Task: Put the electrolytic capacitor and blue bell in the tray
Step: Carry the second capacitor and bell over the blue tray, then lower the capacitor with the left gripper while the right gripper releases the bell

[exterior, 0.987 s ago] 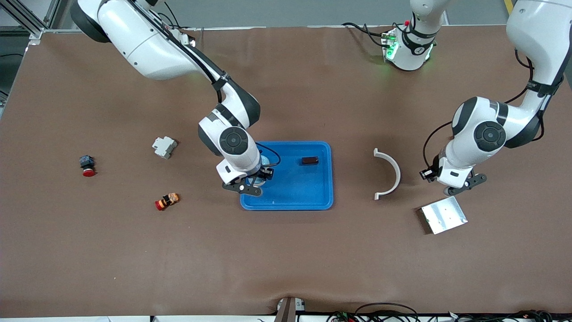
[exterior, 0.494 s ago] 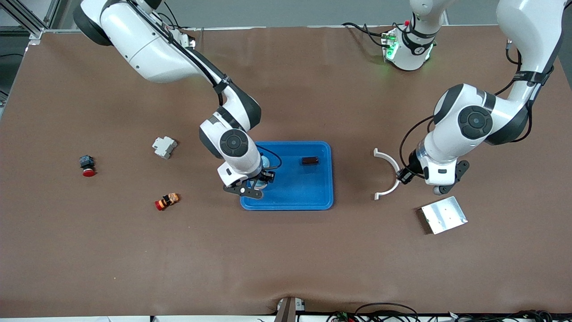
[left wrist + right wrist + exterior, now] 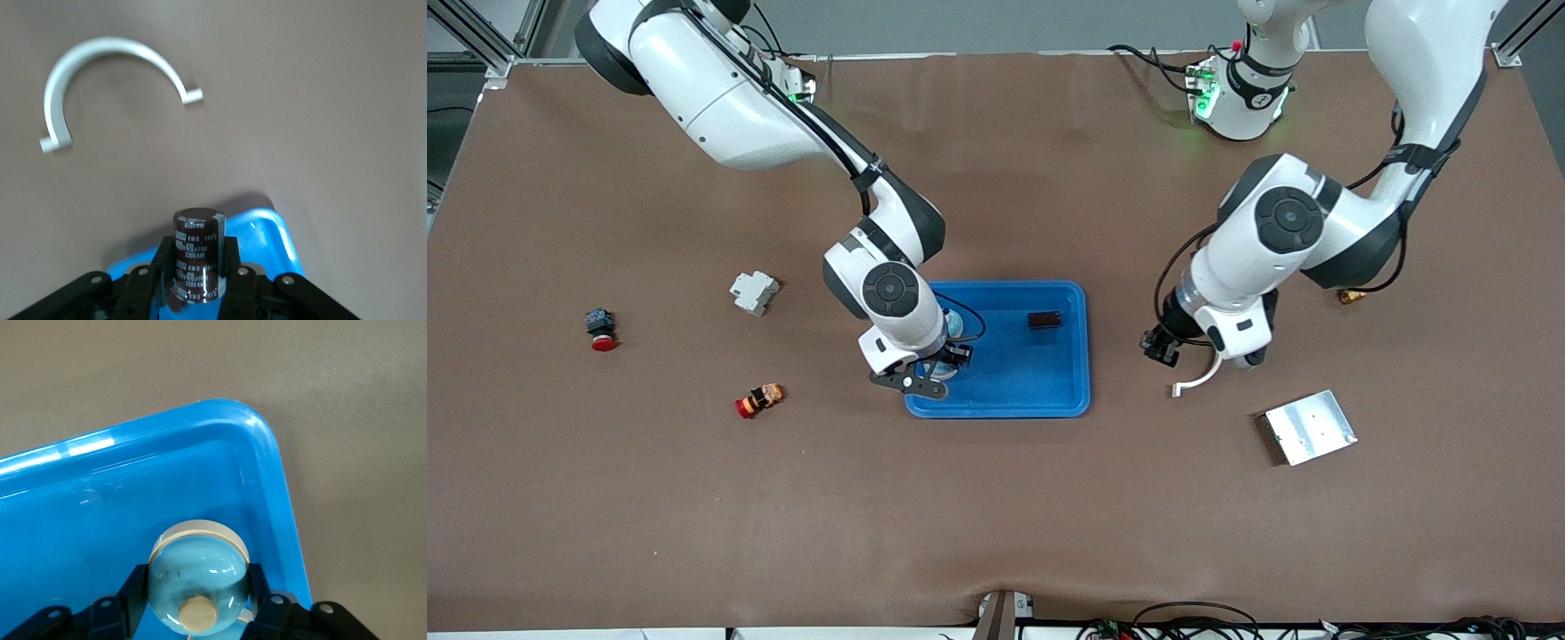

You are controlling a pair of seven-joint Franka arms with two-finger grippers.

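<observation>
1. i read the right gripper [image 3: 938, 366] low inside the tray [image 3: 1040, 396], at the corner toward the right arm's end; its fingers [image 3: 137, 587] sit either side of the blue bell [image 3: 197, 577], which appears set down there for release. whether they have let go i cannot tell.
2. my left gripper [image 3: 197, 283] is pinching the electrolytic capacitor [image 3: 197, 257] upright, high over the table between the tray and the white curved bracket; held clear for delivery, i judge.
3. a dark cylinder [image 3: 1044, 319] already lies in the tray.
4. the white curved bracket [image 3: 107, 87] rests on the table near the tray, untouched.
</observation>
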